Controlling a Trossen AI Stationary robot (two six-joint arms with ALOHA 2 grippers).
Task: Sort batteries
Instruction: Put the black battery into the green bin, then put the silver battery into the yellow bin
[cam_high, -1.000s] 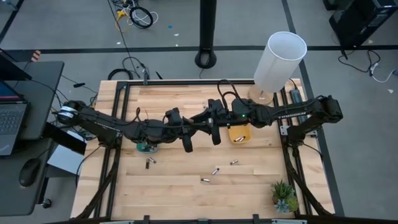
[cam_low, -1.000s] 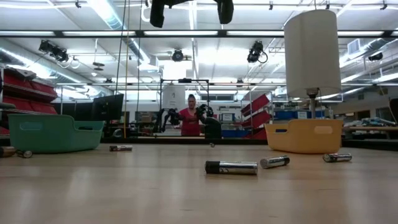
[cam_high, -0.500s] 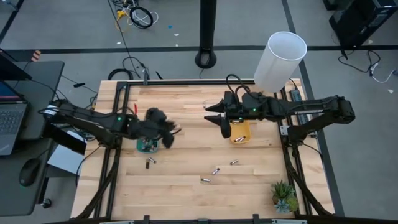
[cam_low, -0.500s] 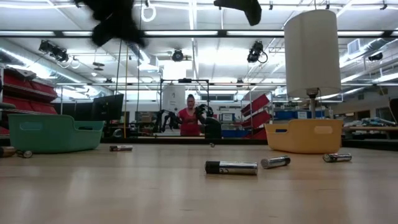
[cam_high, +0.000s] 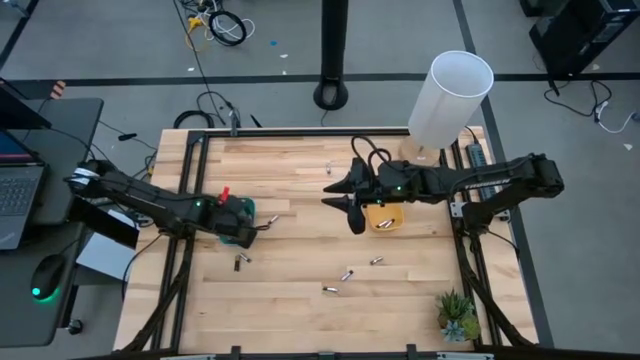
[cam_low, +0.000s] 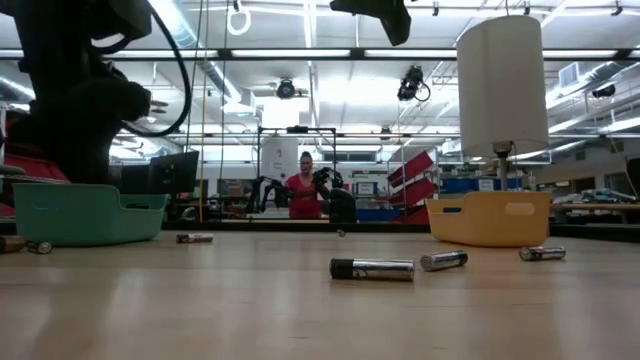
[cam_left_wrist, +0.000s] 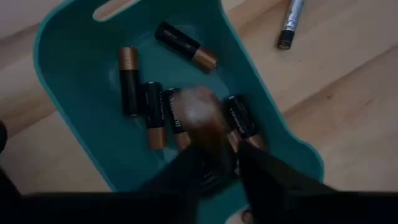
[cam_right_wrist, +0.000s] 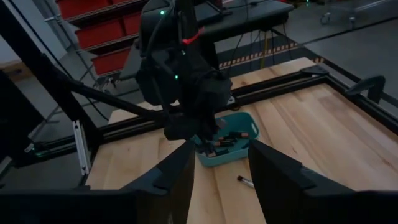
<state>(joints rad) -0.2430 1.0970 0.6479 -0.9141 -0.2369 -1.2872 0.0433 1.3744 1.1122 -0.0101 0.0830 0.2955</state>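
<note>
The green tray (cam_high: 236, 236) holds several dark, copper-ended batteries (cam_left_wrist: 152, 112). My left gripper (cam_left_wrist: 235, 155) hangs just above it, opening to let go of a blurred battery (cam_left_wrist: 200, 111). More batteries lie loose on the wood: three beside the green tray (cam_high: 241, 262) and three in the near middle (cam_high: 347, 273) (cam_high: 377, 261) (cam_high: 330, 290). The yellow tray (cam_high: 387, 216) sits at the table's right. My right gripper (cam_right_wrist: 221, 149) is open, hovering high just left of the yellow tray (cam_low: 490, 218). My left gripper has a blurred battery (cam_left_wrist: 208, 127) at its fingertips (cam_left_wrist: 211, 155), coming from above and pointing down into the green tray. The battery is lifted clear of the cells below. Blur hides which part of it the fingers are on.
A tall white lamp (cam_high: 452, 98) stands at the far right corner and a small plant (cam_high: 457, 315) at the near right corner. A small cell (cam_high: 330, 168) lies near the far edge. A person (cam_low: 305, 195) stands in the room beyond the table.
My left gripper has swung from the table's middle toward the left edge and come down over the green tray. My right gripper has stayed high near the yellow tray, shifting slightly right. The loose batteries on the table have not moved.
</note>
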